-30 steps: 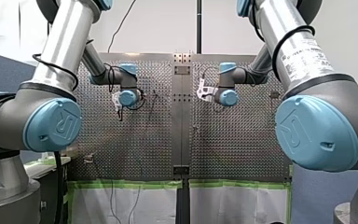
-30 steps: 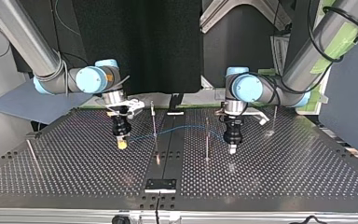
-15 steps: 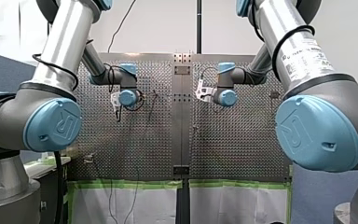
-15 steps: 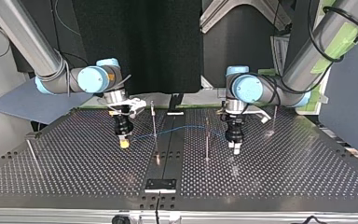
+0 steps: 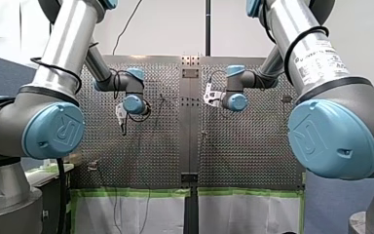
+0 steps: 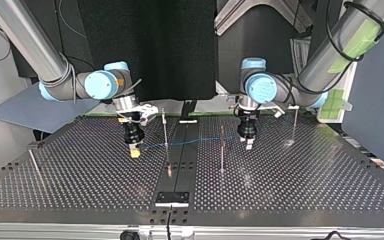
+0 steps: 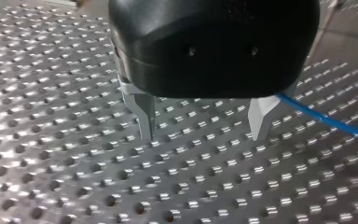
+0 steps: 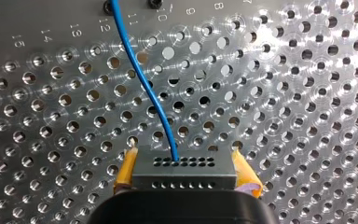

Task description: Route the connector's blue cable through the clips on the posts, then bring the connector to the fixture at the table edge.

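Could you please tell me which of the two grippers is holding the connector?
My right gripper: its yellow pads clamp the grey connector, while my left gripper's metal fingers stand open with nothing between.

Left arm: the silver-tubed, blue-jointed left arm (image 6: 337, 47) enters the top view from 1 o'clock, with its wrist pointing to 6 o'clock.
Left gripper: the black left gripper (image 7: 203, 135) has its metal fingers (image 7: 145, 116) spread wide.
Right arm: the matching right arm (image 6: 25, 42) enters from 11 o'clock, with its wrist pointing to 6 o'clock.
Right gripper: the yellow-padded right gripper (image 8: 183, 156) is clamped on the grey multi-hole connector (image 8: 184, 173).
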You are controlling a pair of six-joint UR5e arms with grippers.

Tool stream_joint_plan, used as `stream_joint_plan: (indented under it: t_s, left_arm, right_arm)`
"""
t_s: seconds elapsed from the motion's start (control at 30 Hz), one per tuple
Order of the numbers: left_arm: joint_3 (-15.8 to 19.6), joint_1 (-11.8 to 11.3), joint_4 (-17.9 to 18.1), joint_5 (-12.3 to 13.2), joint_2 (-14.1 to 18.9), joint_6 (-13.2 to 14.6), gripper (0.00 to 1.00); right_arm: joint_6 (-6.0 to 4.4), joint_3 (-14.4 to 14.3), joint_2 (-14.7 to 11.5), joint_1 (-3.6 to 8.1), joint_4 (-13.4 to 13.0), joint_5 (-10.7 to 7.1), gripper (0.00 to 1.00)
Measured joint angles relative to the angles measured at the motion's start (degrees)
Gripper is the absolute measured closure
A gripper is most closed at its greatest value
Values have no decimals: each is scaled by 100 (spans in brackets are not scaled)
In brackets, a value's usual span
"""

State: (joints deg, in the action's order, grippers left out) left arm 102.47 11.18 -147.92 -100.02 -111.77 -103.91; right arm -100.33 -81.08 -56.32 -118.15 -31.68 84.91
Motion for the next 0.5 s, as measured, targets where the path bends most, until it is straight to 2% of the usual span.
stream_joint_plan:
  t_s: [0.17,0.5]
  left_arm:
    - [226,8,111,19,131,-117,0]
    - [713,20,533,438,604,-582,0]
  right_arm:
    - [6,0,-2,-7,24,0,100]
    - [12,0,-3,-35,62,7,100]
